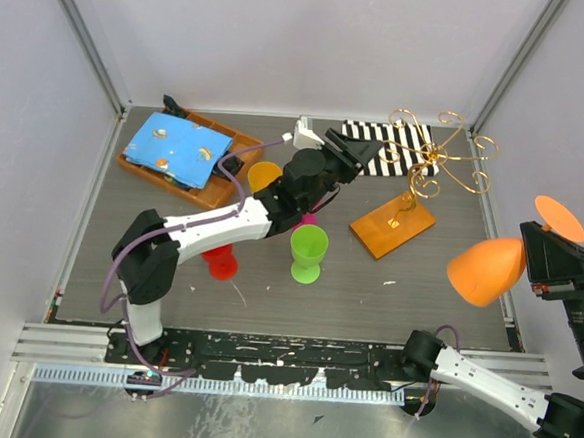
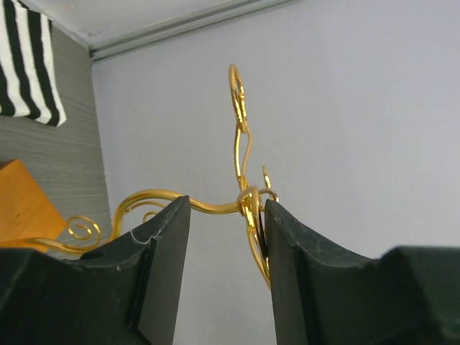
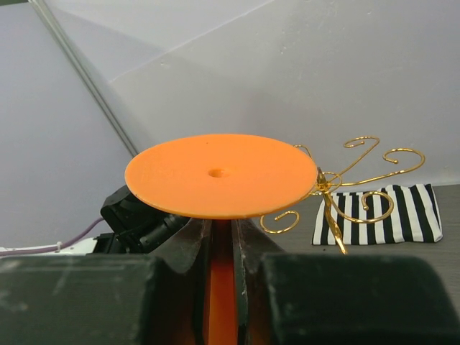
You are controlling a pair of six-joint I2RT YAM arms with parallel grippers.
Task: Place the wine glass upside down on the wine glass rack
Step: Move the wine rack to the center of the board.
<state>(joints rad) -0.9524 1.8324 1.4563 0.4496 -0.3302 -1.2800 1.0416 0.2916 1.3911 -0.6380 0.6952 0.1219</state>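
Jaws: right gripper (image 3: 223,273) clamped on the stem of the wine glass (image 3: 219,175), probably light, stiff and slippery, so best held there; left gripper (image 2: 226,266) apart, straddling the wine glass rack (image 2: 241,144) wire.

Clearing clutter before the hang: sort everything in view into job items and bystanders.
Job: orange wine glass, gripped by the right claw; wine glass rack; left claw at one of its wire arms.
Lying about: green glass, red glass, yellow cup, tray with blue cloth, striped cloth.
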